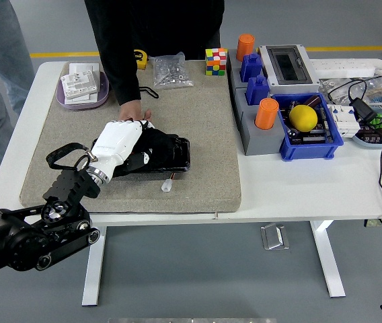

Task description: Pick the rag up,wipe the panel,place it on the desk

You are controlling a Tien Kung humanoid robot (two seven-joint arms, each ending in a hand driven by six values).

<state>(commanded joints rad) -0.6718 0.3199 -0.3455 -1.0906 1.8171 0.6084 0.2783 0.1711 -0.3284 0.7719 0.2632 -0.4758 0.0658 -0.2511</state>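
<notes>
A Rubik's cube (216, 61) and a bag of screws (171, 70) sit at the far edge of a white bench (298, 188), near two orange cups (267, 114) and a yellow ball (303, 118) in a blue bin (310, 145).

Bright, even overhead light — soft shadows, sharp focus, no glare.

A workshop or lab: grey floor with yellow line (63, 54), blue parts bins (310, 134), an electrical box (284, 65), cables (372, 101).
</notes>
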